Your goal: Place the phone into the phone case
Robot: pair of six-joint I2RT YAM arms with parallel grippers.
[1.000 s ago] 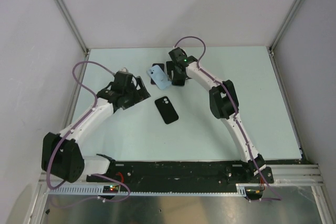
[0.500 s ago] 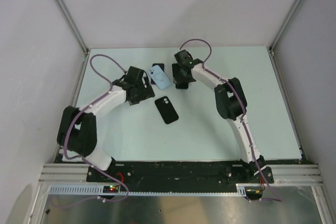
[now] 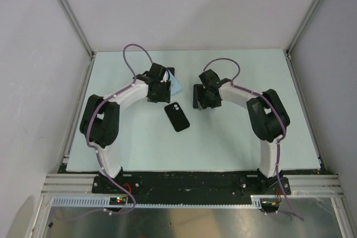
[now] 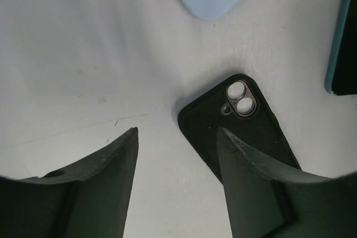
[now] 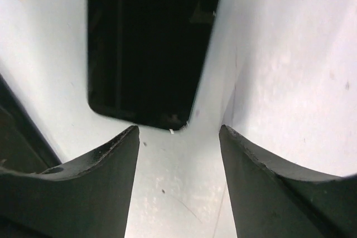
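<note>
I see my left hand (image 4: 177,133) with its fingers spread, gripping nothing. It hangs over the worktop (image 3: 268,110), and one corner of the black phone case (image 3: 177,116) lies just ahead of the gap. The case lies flat, camera cut-outs up, between the two arms. My right hand (image 5: 178,129) is spread too and empty, with the phone (image 5: 148,43) flat just beyond its fingertips, dark glossy face up. A light blue slab (image 3: 177,86) sits beside the left hand.

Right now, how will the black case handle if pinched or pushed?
Black case lies flat and thin: probably hard to pinch, will slide, not roll. Matte back looks grippy. Probably light; may flex if empty.
</note>
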